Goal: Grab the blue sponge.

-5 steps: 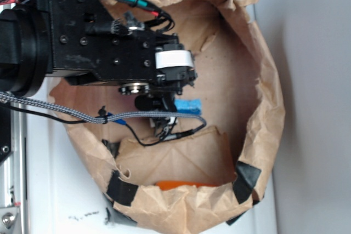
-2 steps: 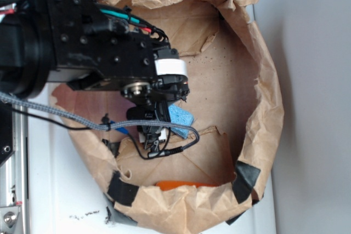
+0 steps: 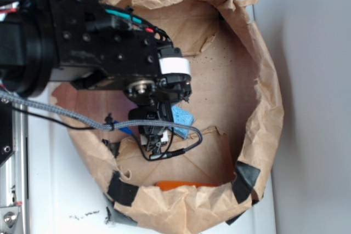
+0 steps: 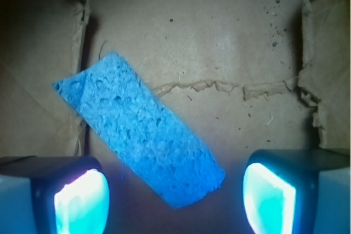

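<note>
End effector (image 4: 175,193) hovering spread wide.
Blue sponge (image 4: 140,130) is lying diagonally between its fingers (image 4: 82,201), untouched.

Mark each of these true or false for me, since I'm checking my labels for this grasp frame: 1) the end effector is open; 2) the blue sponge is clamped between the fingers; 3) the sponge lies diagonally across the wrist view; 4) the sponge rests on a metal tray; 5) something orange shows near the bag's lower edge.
1) True. The end effector is open, its fingers spread wide.
2) False. The blue sponge lies free on the paper, with gaps to both fingers.
3) True. It runs from upper left to lower right.
4) False. It rests on the brown paper bag.
5) True. An orange object peeks out behind the folded paper in the exterior view.
</note>
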Controlling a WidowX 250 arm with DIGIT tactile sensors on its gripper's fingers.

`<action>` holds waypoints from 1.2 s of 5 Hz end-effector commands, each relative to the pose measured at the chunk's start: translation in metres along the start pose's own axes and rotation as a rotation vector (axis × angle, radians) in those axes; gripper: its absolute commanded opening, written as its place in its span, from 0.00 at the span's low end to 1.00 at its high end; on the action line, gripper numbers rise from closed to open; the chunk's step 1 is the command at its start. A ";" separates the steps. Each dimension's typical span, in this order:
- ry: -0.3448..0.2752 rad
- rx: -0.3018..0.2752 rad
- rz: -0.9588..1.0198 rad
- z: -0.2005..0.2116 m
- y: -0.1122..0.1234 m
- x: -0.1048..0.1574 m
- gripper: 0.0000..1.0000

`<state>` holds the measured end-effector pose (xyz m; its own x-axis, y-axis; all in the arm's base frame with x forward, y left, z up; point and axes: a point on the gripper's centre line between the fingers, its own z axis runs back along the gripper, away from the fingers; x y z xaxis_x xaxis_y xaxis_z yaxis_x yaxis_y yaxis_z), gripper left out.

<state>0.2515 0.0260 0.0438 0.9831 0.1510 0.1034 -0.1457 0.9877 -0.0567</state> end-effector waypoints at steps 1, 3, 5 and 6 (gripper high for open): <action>-0.151 0.046 -0.095 -0.007 -0.010 0.017 1.00; -0.204 0.038 -0.102 -0.009 -0.007 0.022 0.00; -0.193 0.014 -0.106 -0.001 -0.007 0.020 0.00; -0.189 0.011 -0.058 0.031 -0.007 0.016 0.00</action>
<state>0.2549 0.0140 0.0617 0.9707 0.0776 0.2273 -0.0710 0.9968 -0.0371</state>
